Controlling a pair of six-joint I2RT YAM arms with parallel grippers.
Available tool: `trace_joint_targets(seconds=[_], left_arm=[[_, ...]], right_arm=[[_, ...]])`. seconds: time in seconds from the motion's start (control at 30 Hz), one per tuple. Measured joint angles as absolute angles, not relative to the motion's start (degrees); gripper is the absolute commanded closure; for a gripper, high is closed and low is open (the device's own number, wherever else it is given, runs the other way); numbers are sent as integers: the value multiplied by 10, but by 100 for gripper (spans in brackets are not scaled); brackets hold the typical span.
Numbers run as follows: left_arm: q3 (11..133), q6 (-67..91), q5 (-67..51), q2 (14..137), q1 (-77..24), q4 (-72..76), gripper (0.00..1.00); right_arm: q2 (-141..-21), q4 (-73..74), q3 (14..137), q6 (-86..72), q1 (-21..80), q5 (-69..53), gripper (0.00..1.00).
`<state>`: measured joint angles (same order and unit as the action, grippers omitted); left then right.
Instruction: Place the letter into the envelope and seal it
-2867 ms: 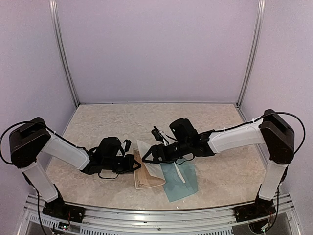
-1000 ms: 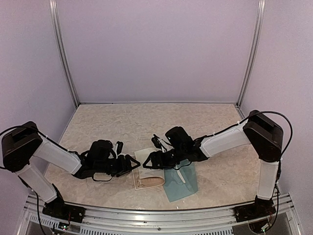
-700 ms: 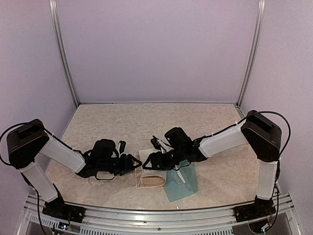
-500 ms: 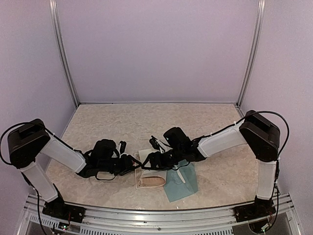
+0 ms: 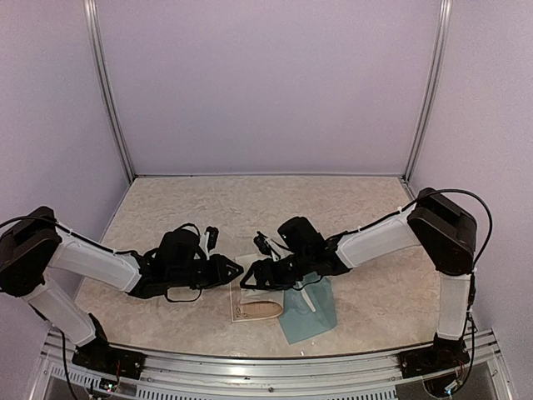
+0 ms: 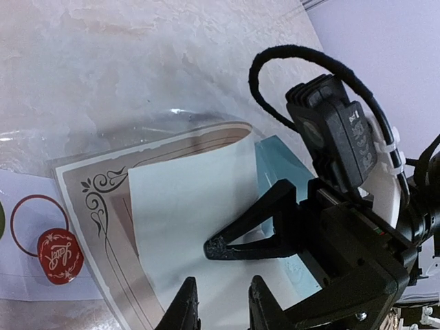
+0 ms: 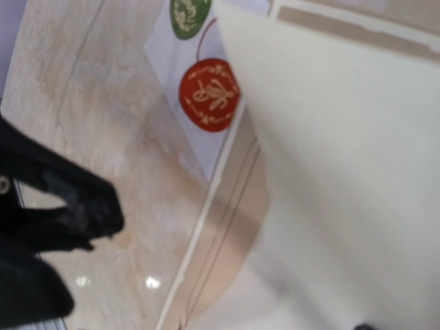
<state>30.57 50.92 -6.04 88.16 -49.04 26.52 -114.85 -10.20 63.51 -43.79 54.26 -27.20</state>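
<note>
The letter [image 5: 256, 310], a cream sheet with an ornate brown border, lies curled over so that its white back [image 6: 185, 206] faces up; that back fills the right wrist view [image 7: 344, 172]. The teal envelope [image 5: 312, 315] lies flat just right of it, a corner [image 6: 275, 161] showing past the sheet. My right gripper [image 5: 248, 281] stands open at the curled sheet, one of its fingers [image 6: 243, 251] lying over the white back. My left gripper [image 5: 233, 271] faces it from the left. Its jaws [image 6: 223, 283] are narrowly open, just above the sheet.
A small white card with a red round sticker [image 6: 58, 247] and a green one [image 7: 189, 10] lies at the letter's far left corner. Both arms meet low over the marbled table [image 5: 250, 208], near its front edge.
My left gripper has moved right and up towards the right gripper, and its jaws have opened a little. The right gripper moved down and stayed wide.
</note>
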Motion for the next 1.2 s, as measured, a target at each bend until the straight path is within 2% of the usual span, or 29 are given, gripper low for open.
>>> trace_joint_targets(seconds=[0.1, 0.6, 0.97, 1.2], left_arm=[[314, 505, -62, 891, -492, 269, 82], [324, 509, -101, 998, -493, 297, 84], [338, 508, -104, 1010, -492, 292, 86], [338, 507, -104, 1010, -492, 292, 86]], right_arm=[[-1148, -102, 635, -438, 543, -272, 21], [-1146, -101, 635, -438, 543, -268, 18], [-1006, -52, 593, -431, 535, -205, 15], [-1002, -45, 524, -448, 509, -194, 18]])
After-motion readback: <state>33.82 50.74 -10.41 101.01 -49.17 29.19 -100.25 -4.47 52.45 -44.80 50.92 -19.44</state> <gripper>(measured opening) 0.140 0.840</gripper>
